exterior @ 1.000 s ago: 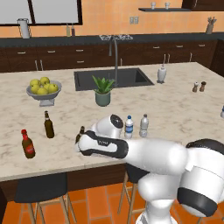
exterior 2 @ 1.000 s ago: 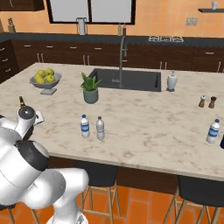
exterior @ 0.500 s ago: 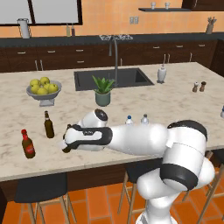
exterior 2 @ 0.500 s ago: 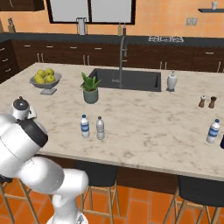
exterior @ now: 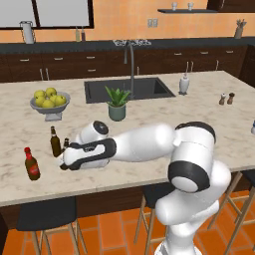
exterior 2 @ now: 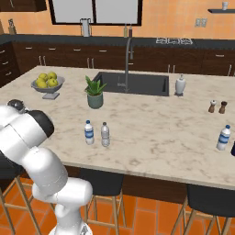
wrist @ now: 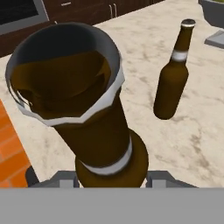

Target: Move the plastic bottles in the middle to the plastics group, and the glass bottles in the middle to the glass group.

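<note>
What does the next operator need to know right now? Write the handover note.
Gripper: shut on the brown glass bottle, carried beside the glass group.
Glass group: plain brown bottle and red-labelled bottle stand at the counter's left.
Plastic bottles: blue-labelled and plain stand mid-counter, untouched.
Plastics group bottle at the right edge.
Left: set the glass bottle down, then move both plastics.

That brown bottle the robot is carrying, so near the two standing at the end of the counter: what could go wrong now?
Three things, I'd guess:
1. The brown bottle sits between the fingers, close beside a standing brown bottle. Setting it down carelessly could knock that one over.
2. The red-capped bottle stands near the counter's front edge; a bump might push it off.
3. The carried bottle could slip if the hold is loose.
</note>
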You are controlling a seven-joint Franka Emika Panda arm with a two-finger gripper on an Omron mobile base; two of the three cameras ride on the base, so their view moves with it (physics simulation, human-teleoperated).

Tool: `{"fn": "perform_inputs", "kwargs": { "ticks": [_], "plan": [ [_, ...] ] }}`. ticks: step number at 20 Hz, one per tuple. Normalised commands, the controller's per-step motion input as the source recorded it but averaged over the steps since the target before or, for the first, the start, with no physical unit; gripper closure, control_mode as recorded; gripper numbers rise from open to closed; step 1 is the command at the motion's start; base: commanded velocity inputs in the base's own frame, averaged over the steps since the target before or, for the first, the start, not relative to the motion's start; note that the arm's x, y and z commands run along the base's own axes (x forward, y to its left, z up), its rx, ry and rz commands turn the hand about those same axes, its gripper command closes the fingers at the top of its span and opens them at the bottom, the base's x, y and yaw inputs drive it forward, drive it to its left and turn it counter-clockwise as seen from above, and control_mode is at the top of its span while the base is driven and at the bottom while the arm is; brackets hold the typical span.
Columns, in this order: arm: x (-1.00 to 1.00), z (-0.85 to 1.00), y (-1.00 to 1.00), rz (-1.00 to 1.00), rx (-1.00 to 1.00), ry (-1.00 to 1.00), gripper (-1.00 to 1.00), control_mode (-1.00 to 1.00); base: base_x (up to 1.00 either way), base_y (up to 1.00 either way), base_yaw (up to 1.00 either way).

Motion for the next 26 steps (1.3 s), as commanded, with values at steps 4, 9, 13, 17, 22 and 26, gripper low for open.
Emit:
{"fn": "perform_inputs", "kwargs": {
  "ticks": [4, 9, 13, 17, 22, 26],
  "plan": [
    [0.32, 0.0, 0.13, 0.0, 0.0, 0.0, 1.0, -1.0, 0.0, 0.0, 0.0],
    [0.28, -0.09, 0.15, 0.0, 0.0, 0.0, 1.0, -1.0, 0.0, 0.0, 0.0],
    [0.16, -0.39, 0.18, 0.0, 0.0, 0.06, 1.0, -1.0, 0.0, 0.0, 0.0],
    [0.0, -0.27, 0.14, 0.0, 0.0, 0.1, 1.0, -1.0, 0.0, 0.0, 0.0],
    [0.03, -0.04, 0.14, 0.0, 0.0, 0.04, 1.0, -1.0, 0.0, 0.0, 0.0],
    [0.22, 0.0, 0.09, 0.0, -0.01, 0.0, 1.0, -1.0, 0.0, 0.0, 0.0]
  ]
}}
